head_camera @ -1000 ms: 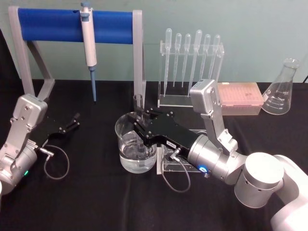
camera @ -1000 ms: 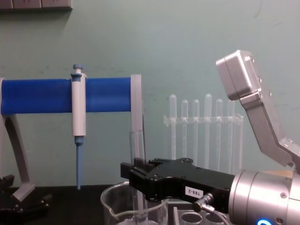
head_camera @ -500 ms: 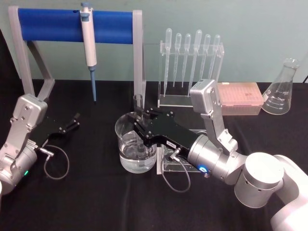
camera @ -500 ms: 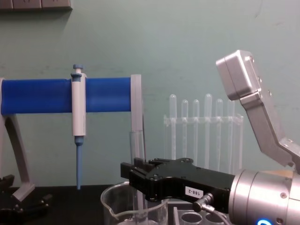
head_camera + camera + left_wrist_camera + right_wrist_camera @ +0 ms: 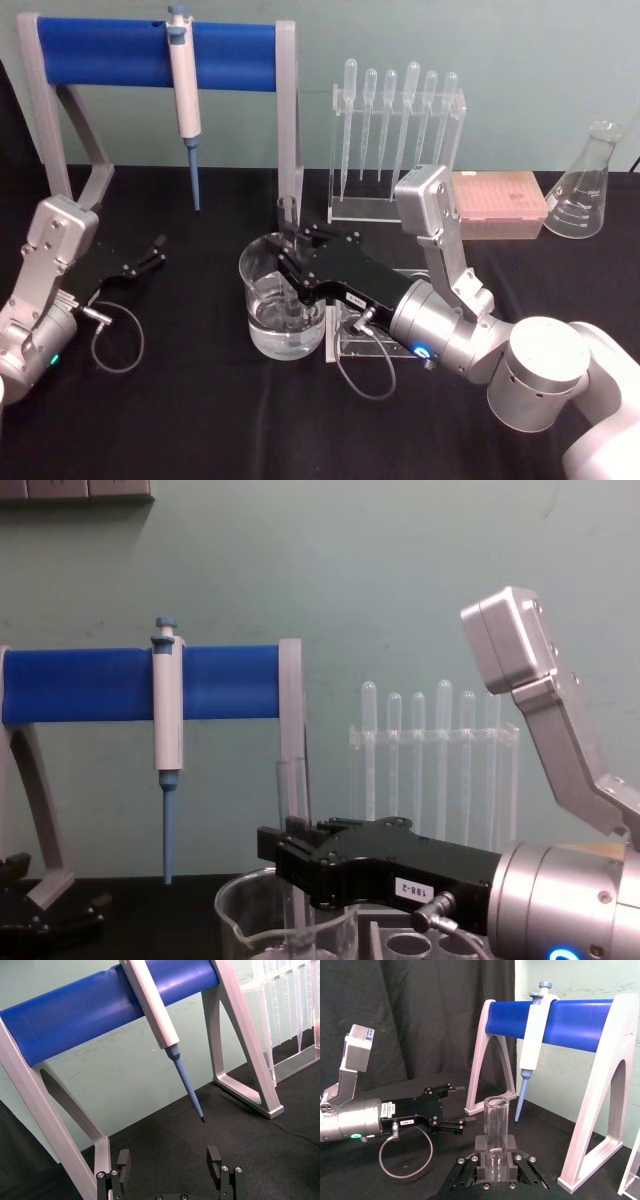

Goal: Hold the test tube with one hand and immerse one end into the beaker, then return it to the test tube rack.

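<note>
Black tabletop [image 5: 200,410]: R gripper [image 5: 291,248] pinches test tube [image 5: 287,215], tip in beaker [image 5: 252,292] (prob fragile, slick glass; hold mid-body); L gripper [image 5: 150,253] spread, parked.

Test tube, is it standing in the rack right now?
No, the right gripper holds the test tube upright with its lower end down inside the beaker.

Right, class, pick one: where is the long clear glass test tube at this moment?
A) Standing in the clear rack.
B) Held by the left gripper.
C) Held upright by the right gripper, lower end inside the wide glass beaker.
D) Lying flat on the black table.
C: the right gripper clamps the long clear glass test tube upright, its lower end inside the wide clear glass beaker; the left gripper lies open at the left.
</note>
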`<move>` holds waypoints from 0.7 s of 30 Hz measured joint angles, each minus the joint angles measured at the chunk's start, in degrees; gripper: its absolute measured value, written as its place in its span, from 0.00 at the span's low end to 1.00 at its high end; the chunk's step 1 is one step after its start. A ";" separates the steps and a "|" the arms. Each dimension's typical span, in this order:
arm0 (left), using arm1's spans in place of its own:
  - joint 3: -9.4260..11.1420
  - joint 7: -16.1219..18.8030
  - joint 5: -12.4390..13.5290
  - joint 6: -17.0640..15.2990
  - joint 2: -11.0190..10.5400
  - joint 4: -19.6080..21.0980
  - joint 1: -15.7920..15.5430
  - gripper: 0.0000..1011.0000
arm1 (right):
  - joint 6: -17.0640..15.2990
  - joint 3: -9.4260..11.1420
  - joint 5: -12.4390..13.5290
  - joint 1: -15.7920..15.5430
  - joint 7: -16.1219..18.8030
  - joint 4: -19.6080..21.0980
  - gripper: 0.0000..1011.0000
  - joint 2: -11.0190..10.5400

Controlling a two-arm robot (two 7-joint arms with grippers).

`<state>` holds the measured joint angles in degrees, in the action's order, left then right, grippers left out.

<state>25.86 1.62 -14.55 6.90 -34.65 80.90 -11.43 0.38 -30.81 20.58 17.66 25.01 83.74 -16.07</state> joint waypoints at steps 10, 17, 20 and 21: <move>0.00 0.00 0.00 0.00 0.00 0.00 0.00 0.99 | 0.00 0.00 0.00 0.00 0.00 0.00 0.22 0.00; 0.00 0.00 0.00 0.00 0.00 0.00 0.00 0.99 | 0.00 0.00 0.00 0.00 0.01 0.00 0.22 0.00; 0.00 0.00 0.00 0.00 0.00 0.00 0.00 0.99 | 0.00 0.00 0.00 0.00 0.00 0.00 0.22 0.00; 0.00 0.00 0.00 0.00 0.00 0.00 0.00 0.99 | 0.00 0.00 0.00 0.00 0.00 0.00 0.22 0.00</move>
<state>25.86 1.62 -14.55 6.91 -34.65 80.90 -11.43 0.38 -30.81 20.58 17.66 25.01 83.74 -16.08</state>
